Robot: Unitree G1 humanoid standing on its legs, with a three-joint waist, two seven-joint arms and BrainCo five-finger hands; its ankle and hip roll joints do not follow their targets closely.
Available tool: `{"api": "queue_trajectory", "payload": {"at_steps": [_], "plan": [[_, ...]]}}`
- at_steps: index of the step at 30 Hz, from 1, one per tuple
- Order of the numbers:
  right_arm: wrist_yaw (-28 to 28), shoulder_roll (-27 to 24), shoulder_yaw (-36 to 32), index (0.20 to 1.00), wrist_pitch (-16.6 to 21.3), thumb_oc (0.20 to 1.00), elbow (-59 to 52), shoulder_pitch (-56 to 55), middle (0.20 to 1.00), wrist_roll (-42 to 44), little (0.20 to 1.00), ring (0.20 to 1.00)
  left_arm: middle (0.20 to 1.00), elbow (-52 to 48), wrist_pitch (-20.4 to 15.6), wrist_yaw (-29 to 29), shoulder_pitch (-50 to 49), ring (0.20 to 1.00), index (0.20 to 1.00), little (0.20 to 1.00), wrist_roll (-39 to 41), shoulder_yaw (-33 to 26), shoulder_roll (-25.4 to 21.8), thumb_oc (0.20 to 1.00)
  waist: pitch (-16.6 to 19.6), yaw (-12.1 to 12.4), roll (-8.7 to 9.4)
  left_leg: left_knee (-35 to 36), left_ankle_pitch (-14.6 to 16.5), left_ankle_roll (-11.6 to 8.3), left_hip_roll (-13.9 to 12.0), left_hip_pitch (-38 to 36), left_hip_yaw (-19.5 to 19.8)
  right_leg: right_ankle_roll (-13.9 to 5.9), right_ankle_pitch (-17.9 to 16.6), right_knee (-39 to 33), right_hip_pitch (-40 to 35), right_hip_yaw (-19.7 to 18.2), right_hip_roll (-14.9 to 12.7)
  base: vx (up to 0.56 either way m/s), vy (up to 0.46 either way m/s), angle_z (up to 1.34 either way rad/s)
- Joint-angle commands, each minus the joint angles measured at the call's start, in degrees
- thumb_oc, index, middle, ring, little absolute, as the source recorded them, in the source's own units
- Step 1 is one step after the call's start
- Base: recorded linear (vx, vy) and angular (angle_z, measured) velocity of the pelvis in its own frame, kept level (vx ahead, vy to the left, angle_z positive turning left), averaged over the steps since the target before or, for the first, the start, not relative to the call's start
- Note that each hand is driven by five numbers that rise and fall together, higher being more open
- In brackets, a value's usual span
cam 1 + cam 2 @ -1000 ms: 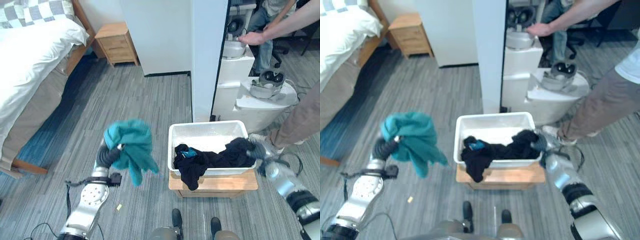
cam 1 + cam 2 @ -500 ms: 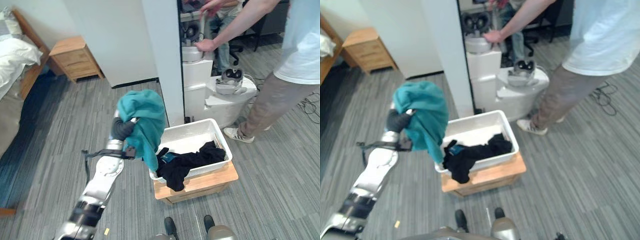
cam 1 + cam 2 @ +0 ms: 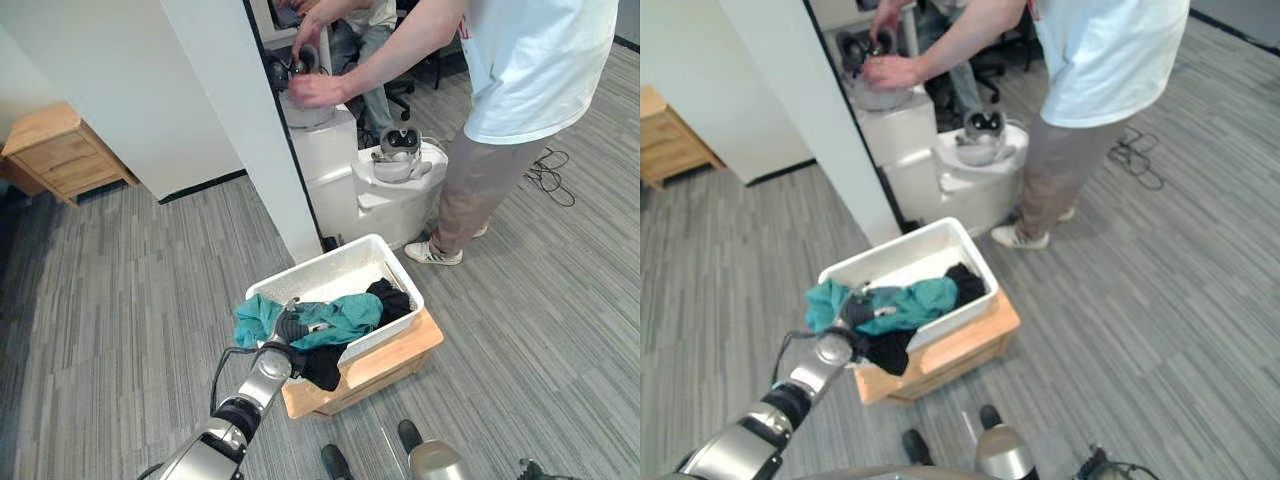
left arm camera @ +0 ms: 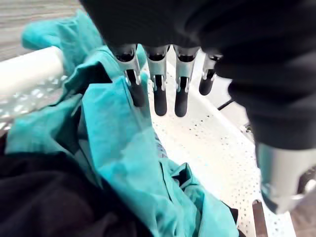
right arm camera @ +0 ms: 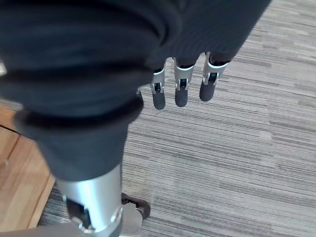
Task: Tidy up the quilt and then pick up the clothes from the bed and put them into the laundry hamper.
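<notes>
The white laundry hamper (image 3: 345,272) sits on a low wooden stand (image 3: 385,362) on the floor. A teal garment (image 3: 335,315) lies across its near side, one end draped over the rim. Black clothes (image 3: 391,298) lie under and beside it, and part of them hangs over the front. My left hand (image 3: 287,326) is moving just above the hamper's near left rim. In the left wrist view its fingers (image 4: 159,94) are straight above the teal garment (image 4: 123,163), holding nothing. My right hand (image 5: 181,91) hangs open over the grey floor beside the stand.
A person (image 3: 510,90) stands close behind the hamper to the right, hands on white equipment (image 3: 400,185). A white pillar (image 3: 230,120) rises behind the hamper. A wooden nightstand (image 3: 60,160) stands at the far left. Grey plank floor lies all around.
The camera has swung right, so the bed has left the picture. My left hand has come down to the hamper and let go of the teal garment, which now lies in it.
</notes>
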State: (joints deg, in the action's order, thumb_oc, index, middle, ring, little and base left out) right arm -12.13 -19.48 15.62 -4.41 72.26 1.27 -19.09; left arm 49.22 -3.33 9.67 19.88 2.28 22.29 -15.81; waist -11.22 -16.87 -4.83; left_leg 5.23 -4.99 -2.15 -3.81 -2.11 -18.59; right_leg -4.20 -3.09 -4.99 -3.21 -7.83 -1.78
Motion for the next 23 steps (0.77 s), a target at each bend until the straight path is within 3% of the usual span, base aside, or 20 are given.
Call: {"api": "queue_trajectory", "payload": {"at_steps": [1, 5, 10, 14, 23], "plan": [[-2.33, -0.13, 0.16, 1.0, 0.14, 1.0, 0.84, 0.43, 1.0, 2.69, 1.0, 1.0, 1.0, -6.06, -4.33, 3.34, 2.29, 1.0, 1.0, 1.0, 4.77, -5.08, -3.38, 1.0, 0.34, 1.89, 1.43, -0.23, 6.31, -5.07, -3.45, -5.51, 2.12, -2.99, 5.89, -0.01, 0.65, 1.48, -2.3, 0.0, 0.0, 0.0], [-2.01, 0.86, -0.17, 1.0, 0.01, 1.0, 1.57, -0.49, 1.0, 2.67, 1.0, 1.0, 1.0, -11.17, -6.46, 4.87, -3.72, 1.0, 1.0, 1.0, 8.67, -11.09, -6.16, 1.0, 0.66, 4.35, 2.07, -0.23, 6.15, -5.23, -3.55, -5.97, 3.85, -2.63, 6.49, -0.01, -1.08, 2.96, -2.29, 0.0, -0.037, 0.13], [-1.29, 1.09, 0.82, 1.0, -0.06, 1.0, 2.41, 0.41, 1.0, 1.5, 1.0, 1.0, 1.0, -1.73, -5.07, 5.51, -7.39, 1.0, 1.0, 1.0, 9.55, -15.63, -8.45, 1.0, 1.25, 7.02, 3.01, -0.23, 5.96, -5.37, -3.51, -6.34, 5.51, -2.39, 6.8, 0.05, -2.61, 4.69, -2.24, -0.02, -0.018, 0.28], [-1.28, 1.3, 1.67, 1.0, 0.38, 1.0, 0.9, 3.23, 1.0, 1.71, 1.0, 1.0, 1.0, 13.86, -1.53, 2.41, -14.2, 1.0, 1.0, 1.0, 7.47, -17.49, -5.48, 1.0, 1.93, 8.61, 3.71, -0.23, 6.12, -5.14, -3.58, -6.82, 5.94, -2.24, 7.03, 0.24, -3.31, 5.16, -2.3, -0.01, 0.016, 0.17], [0.03, 2.2, 4.64, 1.0, 0.56, 1.0, -1.15, 9.12, 1.0, 2.34, 1.0, 1.0, 1.0, 27.43, 3.7, 0.19, -20.04, 1.0, 1.0, 1.0, -4.19, -14.46, -0.89, 1.0, 2.81, 10.75, 4.51, -0.23, 6.65, -4.53, -3.37, -6.8, 6.4, -2.26, 7.03, 0.28, -3.5, 5.62, -2.65, -0.01, 0.038, 0.02]]}}
